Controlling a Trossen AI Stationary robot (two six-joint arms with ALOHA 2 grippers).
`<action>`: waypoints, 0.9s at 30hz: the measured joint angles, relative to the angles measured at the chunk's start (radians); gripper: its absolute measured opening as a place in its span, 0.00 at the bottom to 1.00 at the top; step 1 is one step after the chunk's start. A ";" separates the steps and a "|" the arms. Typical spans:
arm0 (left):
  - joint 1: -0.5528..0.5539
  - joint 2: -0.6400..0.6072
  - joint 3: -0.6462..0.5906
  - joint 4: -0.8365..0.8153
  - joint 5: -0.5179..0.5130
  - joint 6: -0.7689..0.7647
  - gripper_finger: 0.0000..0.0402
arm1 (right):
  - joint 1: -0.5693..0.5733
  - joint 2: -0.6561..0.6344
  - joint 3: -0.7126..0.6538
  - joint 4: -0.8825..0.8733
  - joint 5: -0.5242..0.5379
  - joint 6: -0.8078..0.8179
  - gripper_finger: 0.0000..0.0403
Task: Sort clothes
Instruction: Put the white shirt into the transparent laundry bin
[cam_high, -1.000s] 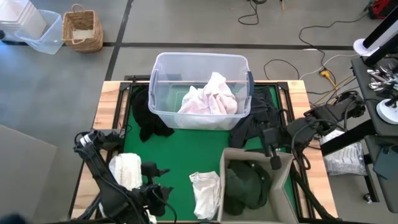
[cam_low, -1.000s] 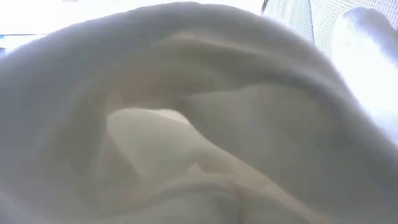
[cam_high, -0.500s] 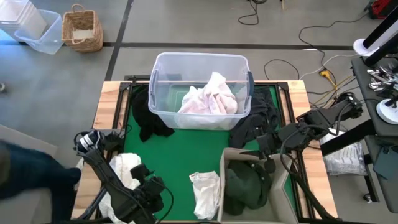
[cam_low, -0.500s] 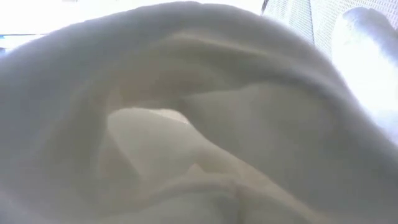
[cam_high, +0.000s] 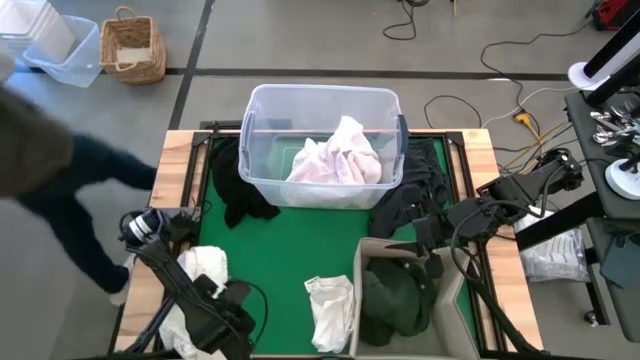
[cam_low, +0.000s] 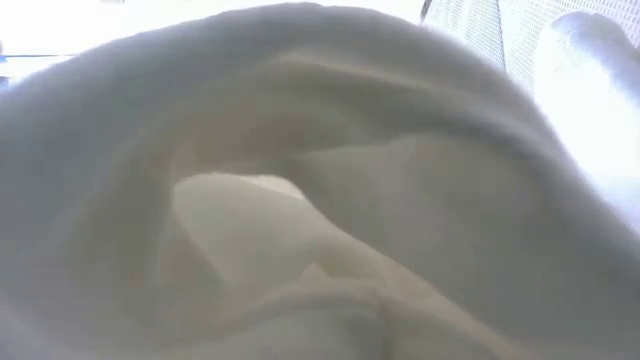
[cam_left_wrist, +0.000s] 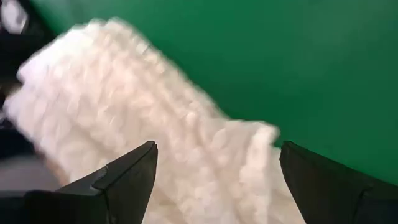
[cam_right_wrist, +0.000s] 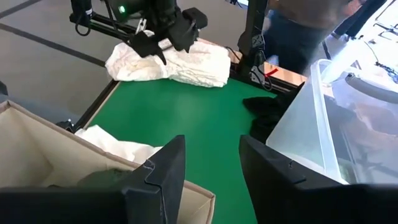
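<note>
**High view: left gripper hangs over a fluffy white cloth**

High view shows the left gripper (cam_high: 215, 300) at the near left corner of the desk (cam_high: 290, 250), right above a fluffy white cloth (cam_high: 198, 268). In the left wrist view its two fingers (cam_left_wrist: 127, 177) are spread wide, one on each side of the cloth (cam_left_wrist: 143, 130), and they hold nothing.

Next to it, near the front middle of the green mat, lies a crumpled white cloth (cam_high: 330, 308). It sits just beside the beige box (cam_high: 365, 262). A dark green cloth (cam_high: 395, 300) lies inside that box.

The right gripper (cam_high: 432, 232) hangs over the far edge of the box. In the right wrist view its fingers (cam_right_wrist: 163, 167) stand apart with nothing between them.

Farther back, a black cloth (cam_high: 238, 195) lies on the mat to the left of the clear tub (cam_high: 262, 120). Another dark cloth (cam_high: 415, 192) is bunched up on the tub's right side. A pale pink and white cloth (cam_high: 338, 155) is piled inside the tub.

A person (cam_high: 55, 190) is beside the desk on the left.

In the low view, pale cloth (cam_low: 320, 180) fills almost everything.
</note>
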 joint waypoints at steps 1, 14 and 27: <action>0.004 0.000 -0.020 -0.001 0.032 -0.009 0.78 | 0.000 0.000 0.000 0.000 0.000 0.002 0.36; 0.026 -0.013 -0.195 -0.001 0.134 -0.011 0.77 | 0.000 0.000 0.000 -0.001 0.000 0.004 0.36; 0.027 -0.014 -0.284 0.047 0.125 -0.038 0.60 | 0.000 0.000 0.000 -0.002 0.000 0.014 0.38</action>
